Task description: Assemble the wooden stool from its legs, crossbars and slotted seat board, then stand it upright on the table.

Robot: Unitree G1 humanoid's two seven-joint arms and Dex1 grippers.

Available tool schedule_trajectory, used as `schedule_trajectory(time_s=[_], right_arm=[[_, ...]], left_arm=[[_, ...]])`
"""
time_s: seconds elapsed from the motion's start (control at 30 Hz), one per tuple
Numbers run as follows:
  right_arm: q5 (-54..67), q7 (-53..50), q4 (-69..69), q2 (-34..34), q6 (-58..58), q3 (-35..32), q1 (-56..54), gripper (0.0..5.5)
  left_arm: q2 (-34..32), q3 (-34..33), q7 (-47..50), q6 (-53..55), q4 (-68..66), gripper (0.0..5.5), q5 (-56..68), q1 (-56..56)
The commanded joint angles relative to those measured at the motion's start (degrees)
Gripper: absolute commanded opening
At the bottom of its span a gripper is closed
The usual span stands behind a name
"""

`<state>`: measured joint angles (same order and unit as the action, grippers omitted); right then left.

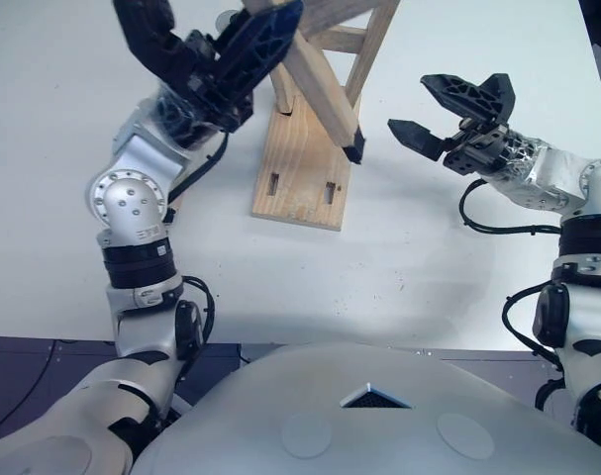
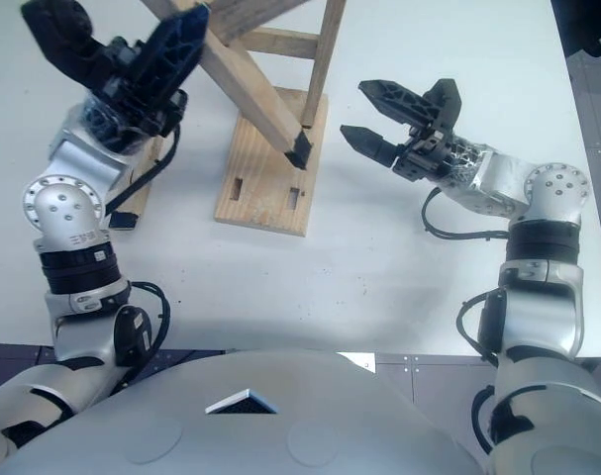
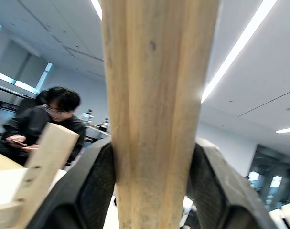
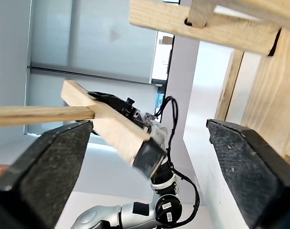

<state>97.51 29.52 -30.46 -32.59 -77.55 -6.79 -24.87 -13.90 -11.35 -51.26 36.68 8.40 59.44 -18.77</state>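
Left gripper [image 3: 154, 183] clamps leg [image 1: 325, 91] — right gripper [image 1: 413, 105] near, fingers spread.

We record the seat board [image 1: 300, 168] in pale natural wood with streaked grain and dark rectangular slots. The leg [image 1: 320, 84] shows the same light wood and ends in a black end cap [image 1: 353, 152]; the crossbar [image 1: 340, 40] matches it. We find the left gripper [image 1: 206, 49] and the right gripper [image 1: 407, 104] black; the right one's pads [image 4: 250, 162] carry a fine stippled texture. The table [image 1: 458, 287] is plain white.
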Motion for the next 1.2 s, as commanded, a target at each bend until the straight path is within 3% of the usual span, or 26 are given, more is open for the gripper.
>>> schedule_trajectory(time_s=[0.03,0.27,0.77,1.2], right_arm=[[-5.87,2.97,-0.25,-1.46,-0.04,-3.59,0.17,4.37],[-14.52,5.94,1.73,1.46,0.76,-7.16,2.86,4.37],[-23.27,8.55,5.07,4.41,-1.38,-10.35,3.65,4.37],[-27.73,10.83,8.63,6.33,-2.6,-10.62,5.22,4.37]], left_arm=[[-4.27,-2.52,-1.17,-2.16,2.01,2.14,-1.83,1.6],[-10.49,-0.67,-8.8,-10.05,-0.86,2.14,-11.92,7.03],[-11.96,4.77,-16.76,-21.32,-8.5,2.14,-23.18,9.55],[-12.8,5.0,-17.7,-23.48,-9.17,2.14,-24.25,9.12]])
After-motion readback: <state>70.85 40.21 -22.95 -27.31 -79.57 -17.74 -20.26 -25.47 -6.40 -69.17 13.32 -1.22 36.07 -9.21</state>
